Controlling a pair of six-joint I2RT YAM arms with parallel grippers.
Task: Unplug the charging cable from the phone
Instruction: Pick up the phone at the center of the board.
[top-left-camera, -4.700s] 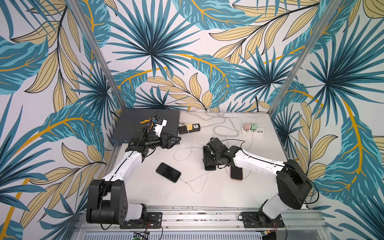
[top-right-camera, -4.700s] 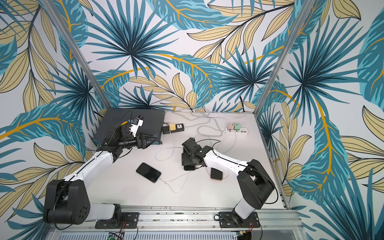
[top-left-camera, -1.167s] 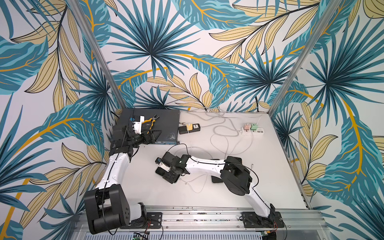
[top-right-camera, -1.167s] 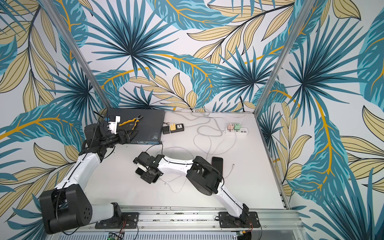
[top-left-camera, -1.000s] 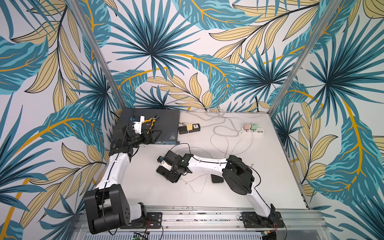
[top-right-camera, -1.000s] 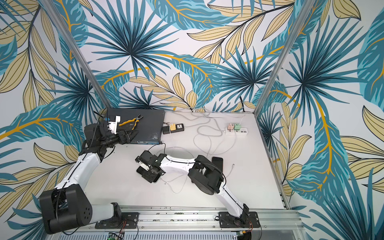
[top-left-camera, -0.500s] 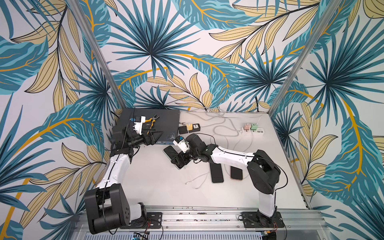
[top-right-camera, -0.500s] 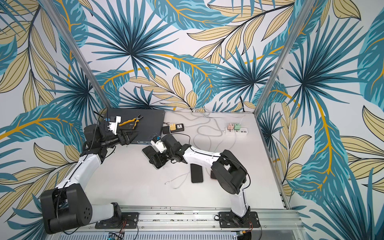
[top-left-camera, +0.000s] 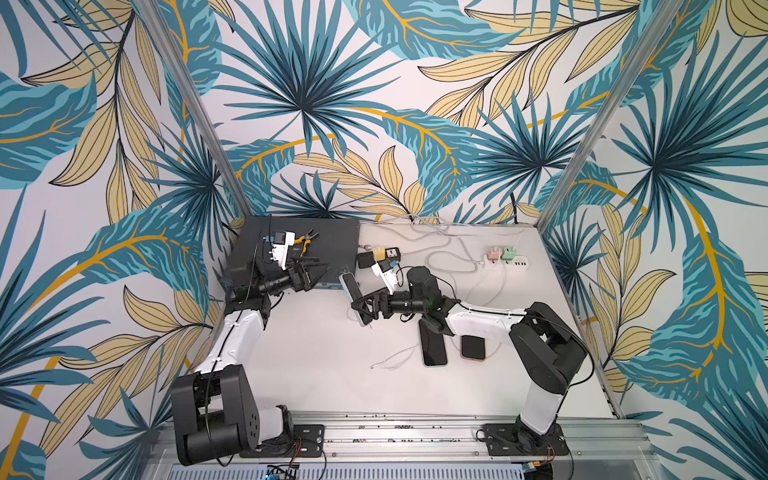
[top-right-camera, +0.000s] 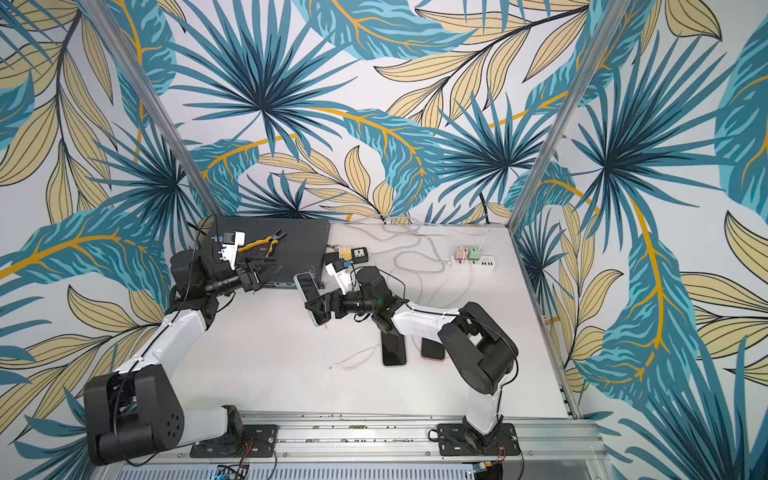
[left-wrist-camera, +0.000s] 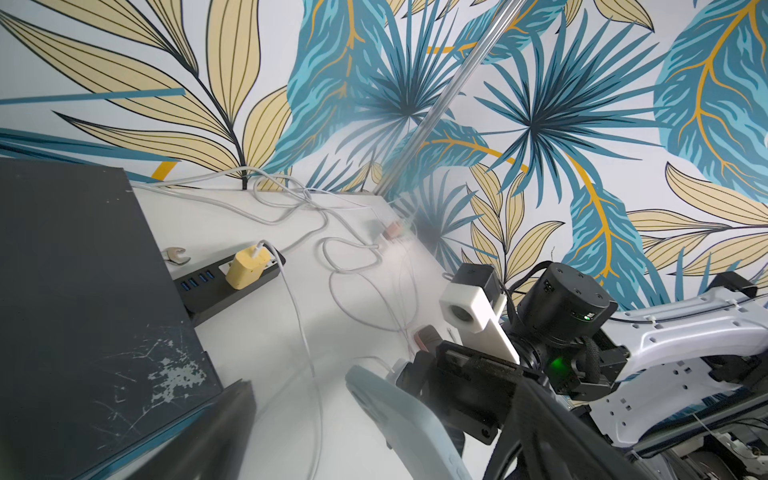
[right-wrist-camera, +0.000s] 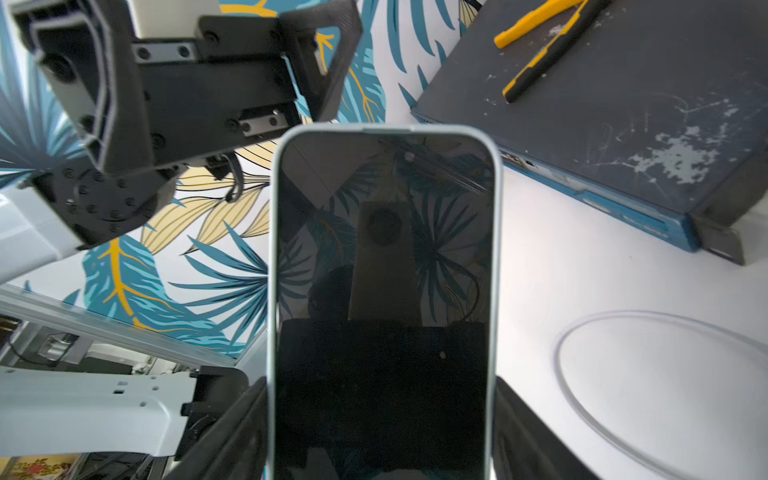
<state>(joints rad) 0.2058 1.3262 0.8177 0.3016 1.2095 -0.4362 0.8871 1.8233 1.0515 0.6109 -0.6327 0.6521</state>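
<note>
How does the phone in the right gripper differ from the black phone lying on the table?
The light-blue phone is clamped in the right gripper and stands tilted above the table; the black phone lies flat on it, ungripped. The light-blue phone has a pale frame; the black phone looks dark all over. Both show dark faces.

The cell was enclosed on three sides by panels of teal and yellow leaf-print wallpaper: back wall (top-left-camera: 374, 104) at 12 o'clock, left wall (top-left-camera: 62, 208) at 9 o'clock, right wall (top-left-camera: 685, 249) at 3 o'clock. The left post (top-left-camera: 195, 116) and right post (top-left-camera: 598, 116), both aluminium, marked the rear corners. The white table (top-left-camera: 332, 374) was evenly lit. A metal rail (top-left-camera: 395, 432) ran along its 6 o'clock edge.
</note>
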